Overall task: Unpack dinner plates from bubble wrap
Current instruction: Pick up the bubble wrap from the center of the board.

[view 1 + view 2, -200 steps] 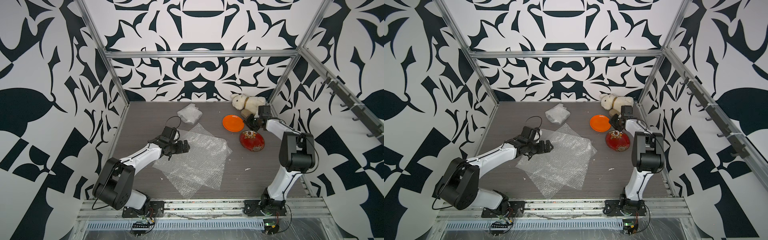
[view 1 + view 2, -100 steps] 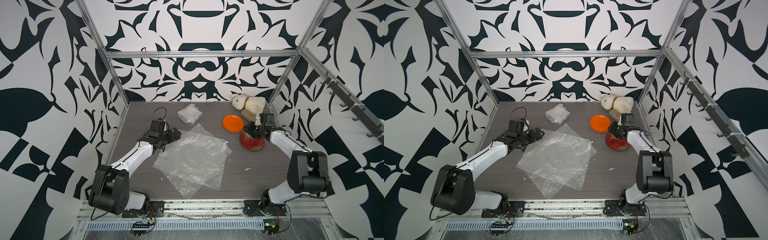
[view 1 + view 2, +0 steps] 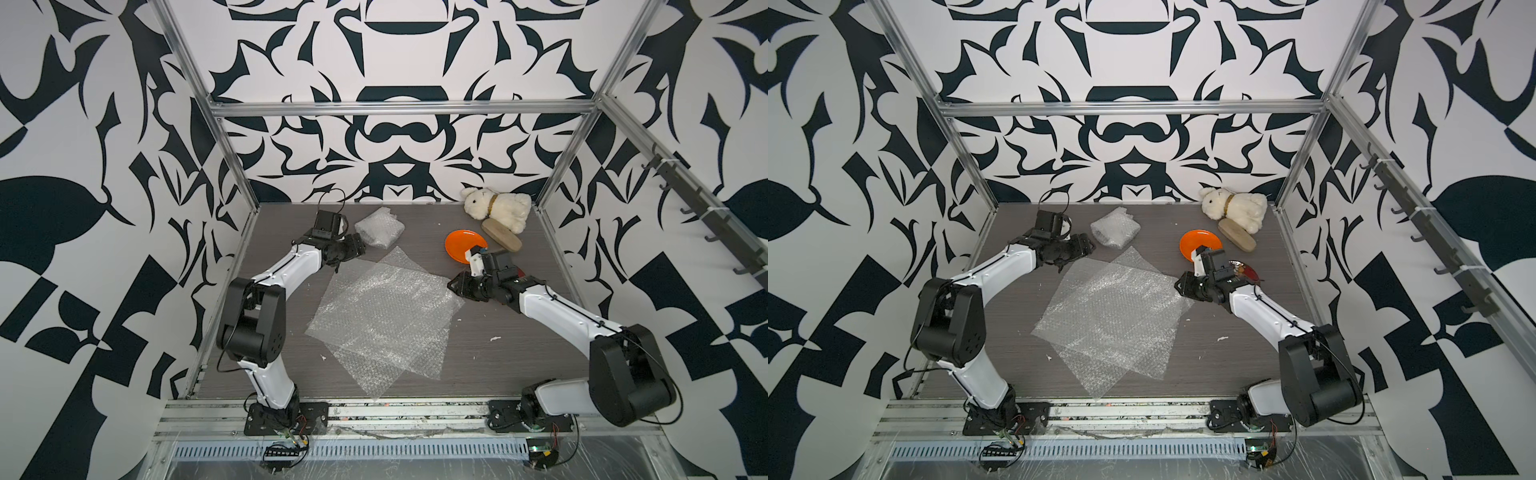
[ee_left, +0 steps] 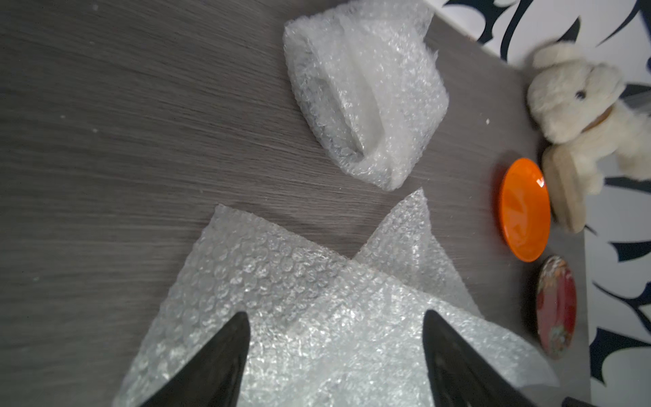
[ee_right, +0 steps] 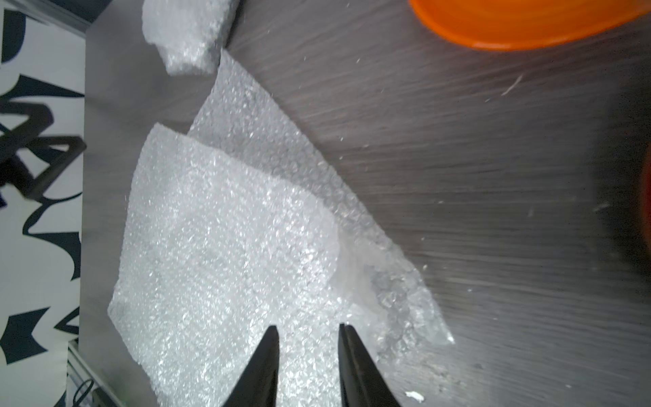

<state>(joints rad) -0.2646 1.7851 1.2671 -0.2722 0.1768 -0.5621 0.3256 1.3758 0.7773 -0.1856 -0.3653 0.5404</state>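
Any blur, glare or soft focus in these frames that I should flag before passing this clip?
Right wrist view: motion-smeared, table grain streaked, orange plate soft. Left wrist view: bubble-wrap bundle sharp, plush rabbit blurred, a small glare spot on the orange plate, near fingertips out of focus. Both top views: crisp, evenly lit, only soft shadows.

Covered across the middle by two overlapping bubble wrap sheets (image 3: 386,316), flat on the table (image 3: 519,361). Crowded in the far right corner: rabbit (image 3: 498,210), brush (image 3: 500,241), orange plate (image 3: 459,245) and red plate (image 4: 556,306) close together. Narrow between the sheets' far corners and the wrapped bundle (image 3: 380,227). Bare and passable between bundle and orange plate, and at the near right.
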